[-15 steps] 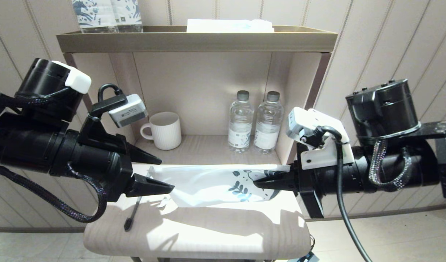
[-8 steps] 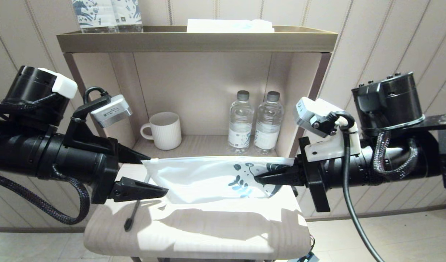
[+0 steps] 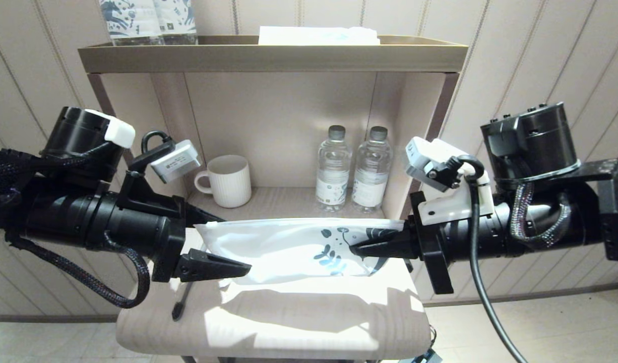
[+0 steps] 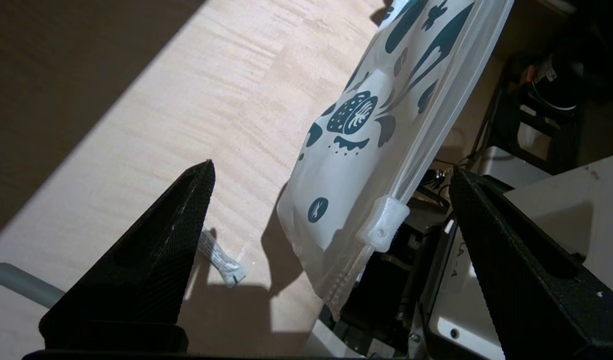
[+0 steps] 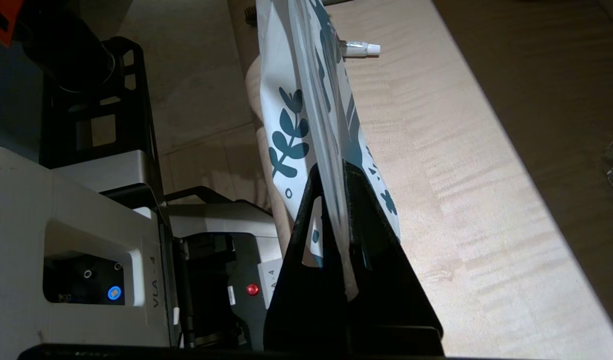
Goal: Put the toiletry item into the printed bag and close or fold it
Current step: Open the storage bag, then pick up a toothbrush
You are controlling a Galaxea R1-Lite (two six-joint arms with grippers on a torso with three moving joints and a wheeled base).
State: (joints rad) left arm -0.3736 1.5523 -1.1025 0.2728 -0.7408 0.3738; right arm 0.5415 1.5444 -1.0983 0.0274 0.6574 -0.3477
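**Handling notes: pouch and toothbrush**

Currently the right hand [image 3: 357, 248] is clenched on the printed end of the printed bag [image 3: 289, 247], holding it off the bench [image 3: 299, 322] by its zip edge at roughly 3 o'clock of the head view. Left hand [image 3: 228, 244] is released, jaws spread wide either side of the bag's free end at 9 o'clock, touching nothing that I can see

Bag: thin film, crinkly, very light. It hangs edge-up and sags along its length, so I judge it floppy and prone to swing. A zip slider [image 4: 383, 223] sits on the top seam near the free corner; that corner, just beside the slider, looks the sensible second hold for spreading the mouth. Film is probably slick, so pinch on the stiffer seam

Toothbrush [image 3: 180, 302] lies on the bench at 8 o'clock, below the left hand, bristle head nearest the front edge. Slim, rigid, light, low-lying: likely to roll or skid. Take it mid-handle, across its width. Not yet in the bag

A small tube [image 4: 221, 259] lies close to the handle; avoid nudging it
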